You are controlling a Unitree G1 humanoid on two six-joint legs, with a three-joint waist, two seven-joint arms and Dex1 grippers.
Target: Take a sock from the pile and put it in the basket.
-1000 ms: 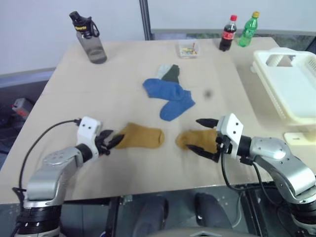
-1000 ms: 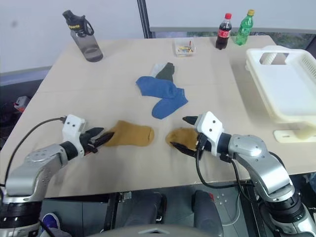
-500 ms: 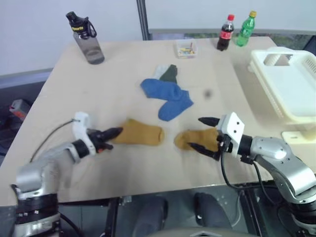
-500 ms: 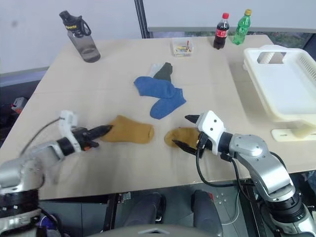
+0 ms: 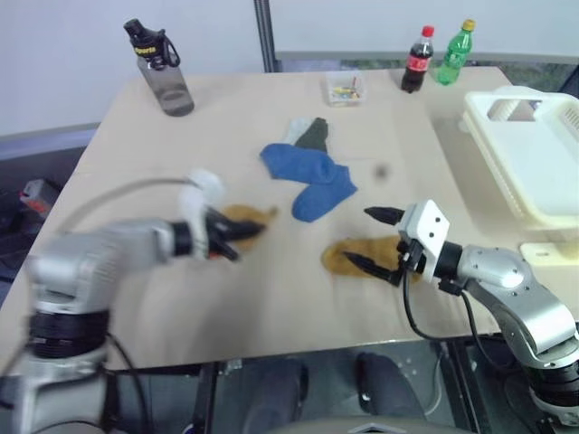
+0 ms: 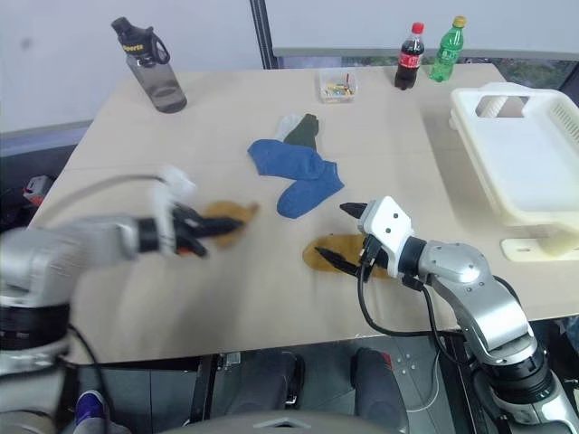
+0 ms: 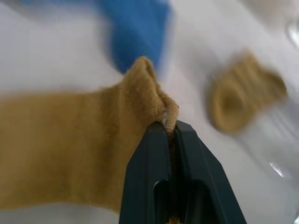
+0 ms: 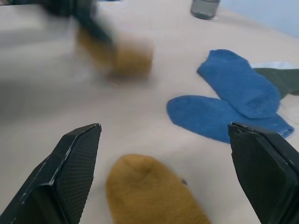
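Our left gripper (image 7: 170, 133) is clamped tight on the edge of a mustard sock (image 7: 70, 149), lifting it just off the table (image 5: 271, 298). Our right gripper (image 5: 373, 240) hangs with its fingers spread wide over a second mustard sock (image 5: 357, 256), gripping nothing. The pile (image 5: 308, 167) of blue, green and grey socks lies beyond, mid-table; the white basket (image 5: 534, 163) sits far right. We should raise the sock clear of the table, carry it high across, and release only above the basket's floor.
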